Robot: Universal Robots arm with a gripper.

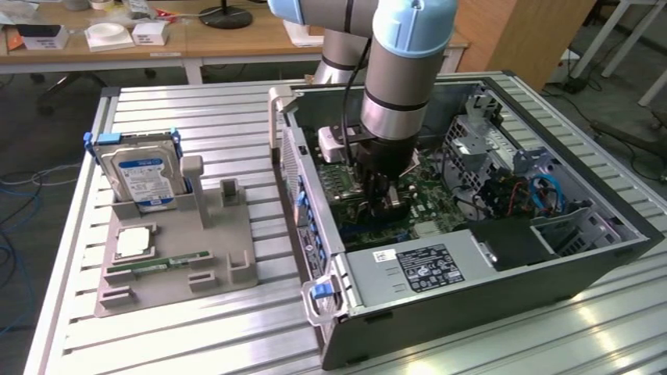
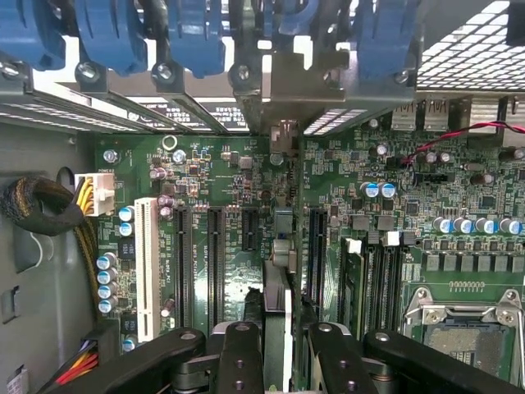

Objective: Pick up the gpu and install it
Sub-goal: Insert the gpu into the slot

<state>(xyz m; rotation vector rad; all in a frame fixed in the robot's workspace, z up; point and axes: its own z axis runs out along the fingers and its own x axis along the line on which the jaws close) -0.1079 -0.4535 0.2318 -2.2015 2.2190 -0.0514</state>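
Grip on the gpu [image 2: 279, 279]: end effector [image 2: 279, 361] pinching the thin card, one black finger [image 2: 239, 353] against each face. Card edge-on in the wrist view, standing over the green motherboard [image 2: 246, 172], in line with the row of long black expansion slots [image 2: 215, 254] and well apart from the white slot [image 2: 146, 267]. Lower edge close to the board; cannot tell whether seated in a slot or only touching it. Blue latches [image 2: 197, 37] in a row along the case's rear wall beyond the card. Metal processor socket [image 2: 463, 328] off to one side of the slots, yellow-and-black cable bundle [image 2: 49, 205] off to the other.

In the exterior view, computer case [image 1: 583, 258] lying open on its side on the slatted tabletop [image 1: 208, 109], toward the edge at the exterior view's right. Arm [image 1: 401, 70] reaching straight down into the case, end effector [image 1: 383, 205] low over the motherboard. Labelled power supply [image 1: 422, 266] in the case's near end.

Grey holder [image 1: 208, 258] near the tabletop's edge at the exterior view's left, well apart from the end effector. Hard drive [image 1: 143, 172] upright at its far end, narrow green memory stick [image 1: 162, 264] flat nearer the front, small silver chip [image 1: 133, 242] between the two.
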